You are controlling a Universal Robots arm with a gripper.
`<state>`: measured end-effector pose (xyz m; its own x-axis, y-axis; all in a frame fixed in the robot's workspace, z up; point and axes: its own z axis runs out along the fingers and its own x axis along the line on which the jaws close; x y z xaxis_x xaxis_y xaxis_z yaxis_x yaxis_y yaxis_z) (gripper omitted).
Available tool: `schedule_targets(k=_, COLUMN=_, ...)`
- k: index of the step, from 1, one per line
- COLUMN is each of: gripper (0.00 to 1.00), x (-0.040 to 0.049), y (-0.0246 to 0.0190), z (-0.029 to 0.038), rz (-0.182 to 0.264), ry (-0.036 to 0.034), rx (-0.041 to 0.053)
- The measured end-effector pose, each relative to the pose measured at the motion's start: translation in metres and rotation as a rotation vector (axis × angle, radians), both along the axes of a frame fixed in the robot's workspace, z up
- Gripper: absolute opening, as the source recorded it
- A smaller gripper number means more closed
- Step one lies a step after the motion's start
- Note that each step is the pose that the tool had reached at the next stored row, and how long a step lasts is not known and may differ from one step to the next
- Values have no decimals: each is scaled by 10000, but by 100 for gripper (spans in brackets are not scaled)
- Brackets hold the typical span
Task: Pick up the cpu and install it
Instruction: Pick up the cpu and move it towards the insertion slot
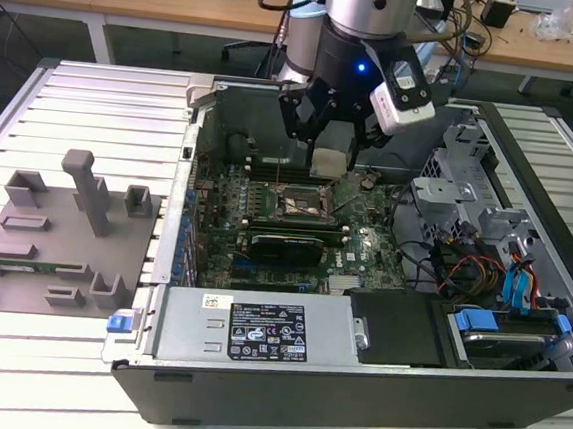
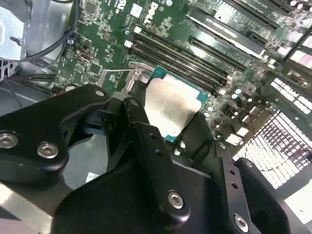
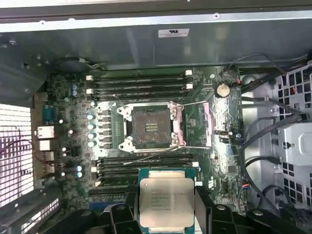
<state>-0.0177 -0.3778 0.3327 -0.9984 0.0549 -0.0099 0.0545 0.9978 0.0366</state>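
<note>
I am holding the cpu in my gripper, whose fingers are clamped on two opposite edges of the chip. Its silvery lid is facing out between them in both wrist views. In the exterior view the chip is hanging in the upper middle of the frame, inside the open computer case and clear of the motherboard beneath it.

What matters now is how the chip is lying against the CPU socket. In the exterior view the socket is sitting just below the chip and slightly toward that view's left, so I am judging myself near it but not over it. In the first wrist view the socket is showing open, with its contact field bare and the load plate swung aside. A bank of memory slots is lying between socket and chip. The chip is nearly square, and its edges are running roughly parallel to the socket frame.

My arm is reaching down from the top of the exterior view, wrist pointing steeply into the case.
</note>
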Motion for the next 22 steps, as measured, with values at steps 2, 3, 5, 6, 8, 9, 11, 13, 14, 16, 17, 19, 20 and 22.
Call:
schedule_targets(k=2, gripper=54, x=24, y=12, z=-44, rz=0, ry=11, rx=-2)
schedule_targets(k=3, gripper=54, x=39, y=21, z=-78, rz=1, ry=19, rx=-2)
schedule_targets(k=5, gripper=54, x=48, y=73, z=-149, rz=0, ry=21, rx=0)
schedule_targets(k=6, gripper=54, x=47, y=115, z=-185, rz=0, ry=21, rx=0)
schedule_targets(k=8, gripper=54, x=47, y=187, z=-236, rz=1, ry=21, rx=-1)
schedule_targets(k=9, gripper=54, x=47, y=215, z=-255, rz=1, ry=21, rx=-1)
schedule_targets(k=11, gripper=54, x=37, y=277, z=-303, rz=1, ry=21, rx=-2)
schedule_targets(k=13, gripper=54, x=9, y=326, z=-354, rz=2, ry=21, rx=1)
schedule_targets(k=14, gripper=54, x=-25, y=357, z=-388, rz=0, ry=22, rx=-1)
schedule_targets(k=16, gripper=54, x=-63, y=389, z=-425, rz=3, ry=21, rx=0)
schedule_targets(k=17, gripper=54, x=-93, y=415, z=-457, rz=0, ry=21, rx=-1)
schedule_targets(k=19, gripper=54, x=-114, y=442, z=-494, rz=1, ry=21, rx=-1)
schedule_targets(k=20, gripper=54, x=-122, y=454, z=-512, rz=2, ry=21, rx=0)
schedule_targets(k=22, gripper=54, x=-139, y=481, z=-559, rz=4, ry=20, rx=1)
